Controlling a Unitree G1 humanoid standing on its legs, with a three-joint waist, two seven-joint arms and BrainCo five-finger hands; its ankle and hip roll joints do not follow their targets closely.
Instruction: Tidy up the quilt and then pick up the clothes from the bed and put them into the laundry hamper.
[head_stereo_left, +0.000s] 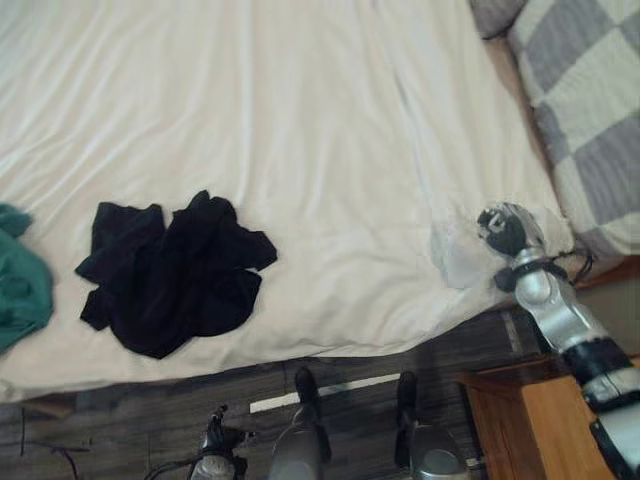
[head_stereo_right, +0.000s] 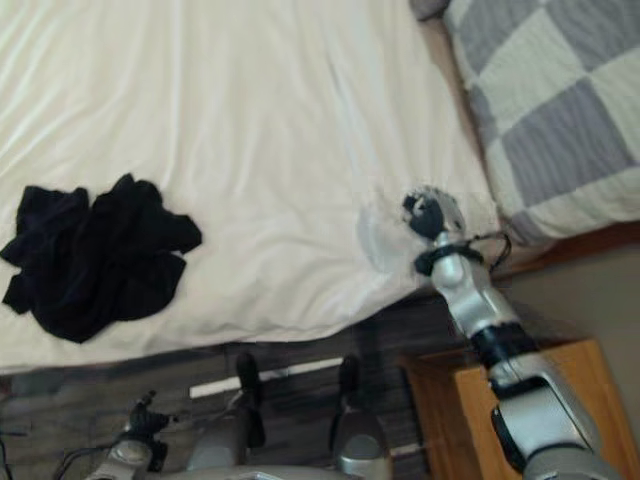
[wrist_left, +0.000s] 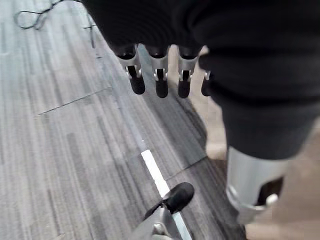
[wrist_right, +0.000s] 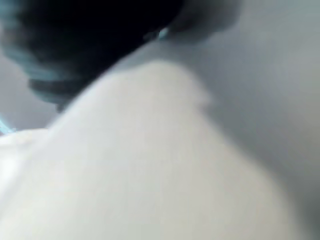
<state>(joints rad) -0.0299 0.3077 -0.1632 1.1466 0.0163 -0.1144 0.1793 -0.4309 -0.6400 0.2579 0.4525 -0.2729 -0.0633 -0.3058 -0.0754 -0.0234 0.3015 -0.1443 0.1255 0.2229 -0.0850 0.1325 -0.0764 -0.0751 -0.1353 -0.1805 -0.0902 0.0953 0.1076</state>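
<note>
A white quilt covers the bed. On its near left part lies a crumpled heap of black clothes, and a green garment lies at the left edge. My right hand is at the quilt's near right corner, with its fingers curled into the bunched cloth there. White cloth sits right against that hand in the right wrist view. My left hand hangs low over the floor beside the bed, fingers straight and holding nothing.
A grey-and-white checked pillow lies at the bed's far right. A wooden nightstand stands by the bed, under my right arm. The floor in front of the bed is dark grey planks with a white stripe.
</note>
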